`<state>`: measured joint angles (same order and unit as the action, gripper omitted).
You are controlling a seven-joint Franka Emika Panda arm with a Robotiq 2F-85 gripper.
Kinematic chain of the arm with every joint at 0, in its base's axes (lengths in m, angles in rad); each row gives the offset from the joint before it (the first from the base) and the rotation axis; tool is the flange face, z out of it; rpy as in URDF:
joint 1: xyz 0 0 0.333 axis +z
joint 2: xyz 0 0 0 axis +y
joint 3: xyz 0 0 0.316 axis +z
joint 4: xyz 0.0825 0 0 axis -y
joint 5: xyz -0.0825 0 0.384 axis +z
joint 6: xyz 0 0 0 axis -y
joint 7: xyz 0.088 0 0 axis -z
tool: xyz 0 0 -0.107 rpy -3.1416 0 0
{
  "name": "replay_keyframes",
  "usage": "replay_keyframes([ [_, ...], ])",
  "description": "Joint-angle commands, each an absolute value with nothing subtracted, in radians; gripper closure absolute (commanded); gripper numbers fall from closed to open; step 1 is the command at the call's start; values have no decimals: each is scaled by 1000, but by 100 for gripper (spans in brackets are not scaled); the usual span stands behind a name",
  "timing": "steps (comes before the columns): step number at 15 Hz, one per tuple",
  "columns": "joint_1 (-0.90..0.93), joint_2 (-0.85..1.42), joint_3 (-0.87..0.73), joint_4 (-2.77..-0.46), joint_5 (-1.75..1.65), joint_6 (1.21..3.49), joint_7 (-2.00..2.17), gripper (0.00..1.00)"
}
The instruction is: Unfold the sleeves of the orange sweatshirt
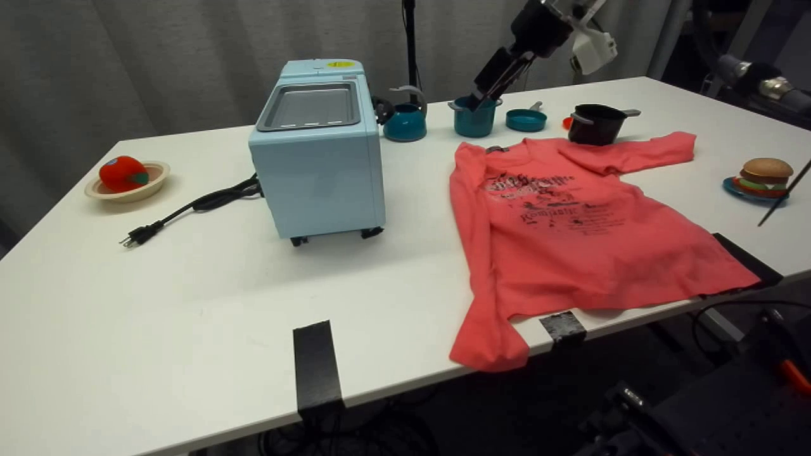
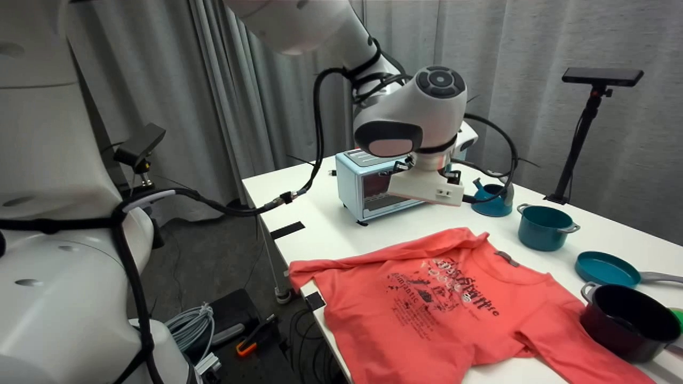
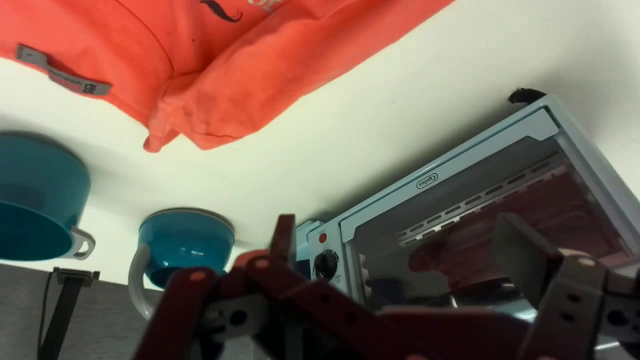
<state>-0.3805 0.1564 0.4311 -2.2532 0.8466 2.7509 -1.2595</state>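
The orange sweatshirt (image 1: 570, 228) lies flat, dark print up, and shows in both exterior views (image 2: 416, 314). One sleeve (image 1: 656, 155) stretches outward past the dark pot; it also shows in an exterior view (image 2: 579, 341). The other sleeve (image 1: 476, 253) lies lengthwise along the body's side facing the toaster oven. Its cuff reaches the table's front edge. This sleeve also shows in the wrist view (image 3: 270, 100), bunched at the shoulder near the collar tag. My gripper (image 3: 397, 225) is open and empty, fingers wide apart, above the table and apart from the cloth. Its fingers are hidden in an exterior view.
A light-blue toaster oven (image 1: 323, 171) stands beside the sweatshirt. A teal kettle (image 1: 405, 121), teal pot (image 1: 474, 120), teal pan (image 1: 526, 120) and dark pot (image 1: 595, 126) line the back. A toy burger (image 1: 765, 174), a bowl (image 1: 155, 177) and a cord (image 1: 215, 199) also lie there.
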Motion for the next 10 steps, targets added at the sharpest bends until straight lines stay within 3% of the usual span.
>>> replay_keyframes([
  [1, -408, -95, 421, -2404, 857, 2680, -1227, 0],
  [2, -413, -150, 409, -2427, 852, 2654, -1219, 0],
  [3, -265, -205, 241, -2451, 837, 2626, -1203, 0],
  [7, -188, -363, 61, -2516, 690, 2573, -1112, 0],
  [8, -134, -251, 44, -2458, 708, 2627, -1139, 0],
  [10, -122, -313, -5, -2484, 671, 2605, -1113, 0],
])
